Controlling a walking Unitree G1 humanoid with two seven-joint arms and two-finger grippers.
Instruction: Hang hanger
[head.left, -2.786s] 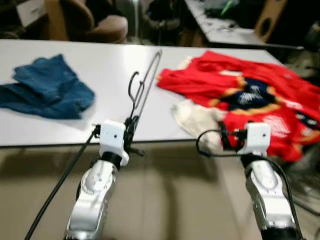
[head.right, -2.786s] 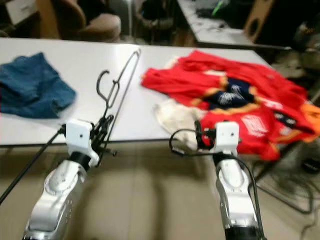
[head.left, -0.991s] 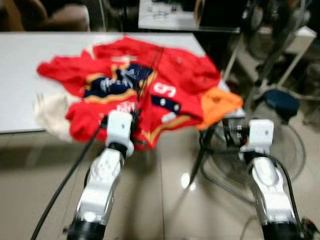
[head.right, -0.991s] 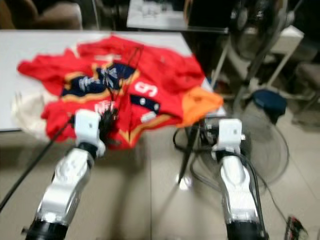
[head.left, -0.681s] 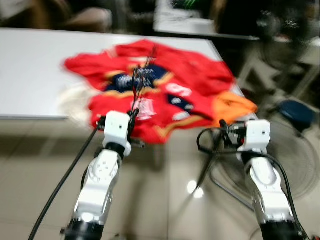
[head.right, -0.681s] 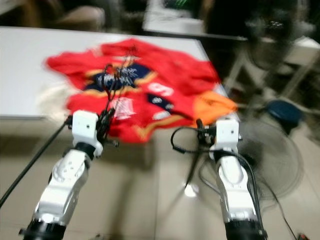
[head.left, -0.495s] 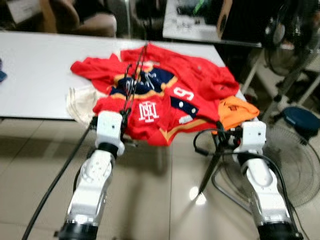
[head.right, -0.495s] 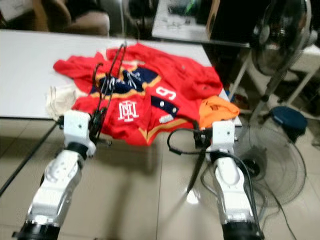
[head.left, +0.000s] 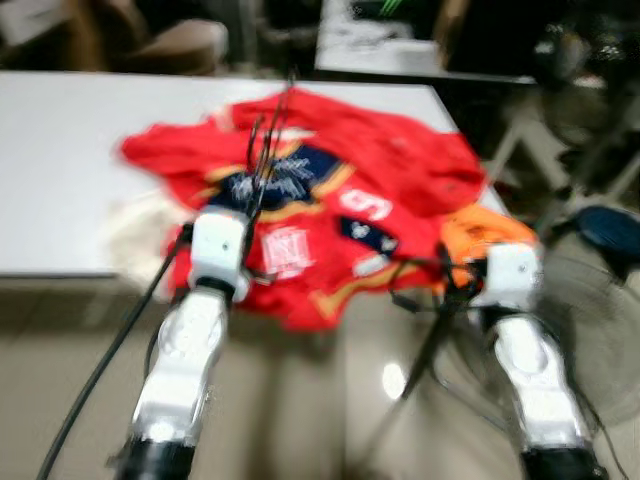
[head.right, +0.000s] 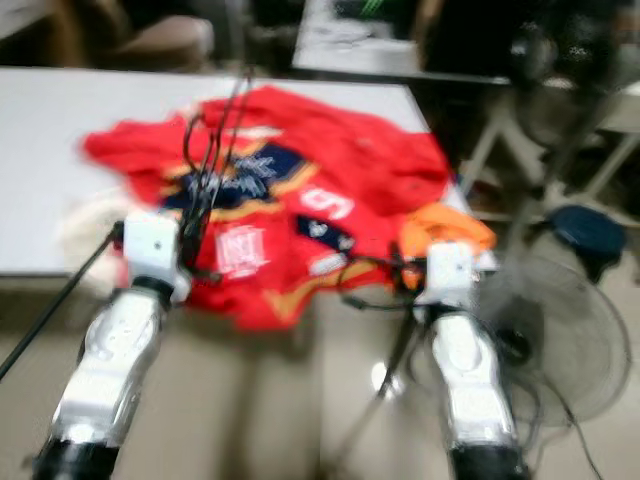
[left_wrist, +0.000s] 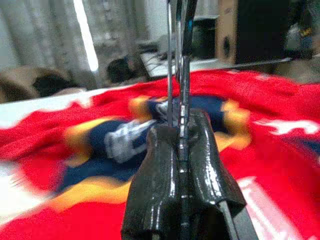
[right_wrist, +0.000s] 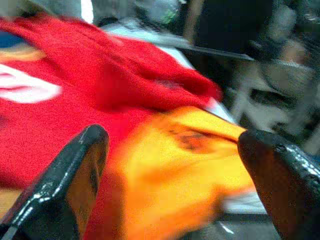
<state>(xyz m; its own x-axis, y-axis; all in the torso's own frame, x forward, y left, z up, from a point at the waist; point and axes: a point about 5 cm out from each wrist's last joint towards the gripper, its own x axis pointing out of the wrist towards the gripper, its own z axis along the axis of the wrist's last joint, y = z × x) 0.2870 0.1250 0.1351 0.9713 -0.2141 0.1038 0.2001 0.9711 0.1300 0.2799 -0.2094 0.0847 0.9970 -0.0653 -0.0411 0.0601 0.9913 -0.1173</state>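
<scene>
White table (head.left: 60, 170) runs across the far side; head views blurred. At its near left edge, a pale cream cloth (head.left: 135, 235), partly under the red garment

Left gripper (left_wrist: 181, 131): fingers pressed together, clamped on the thin dark wire hanger (head.left: 262, 150). Hanger rises from the gripper and stands over the table edge, in front of the jersey; its hook sits near the jersey's navy panel. In the left wrist view the wires run straight up between the black fingers (left_wrist: 155, 170)

Red jersey (head.left: 400, 165) lies spread over the table's right half, navy and yellow trim, white number patch; its lower hem hangs over the near edge, just beyond the left gripper

Orange garment (right_wrist: 190, 165) lies at the table's right corner, touching the jersey, directly ahead of the right gripper (right_wrist: 170, 150). Right gripper: fingers spread wide, empty, held off the table edge over the tiled floor (head.left: 300, 400)

Far right: pedestal fan (head.right: 570, 330) lying on the floor beside the right arm; cables (head.left: 425, 345) trail under the table corner

Background: second table (head.right: 350, 45), a chair (head.left: 180, 45), both dim
</scene>
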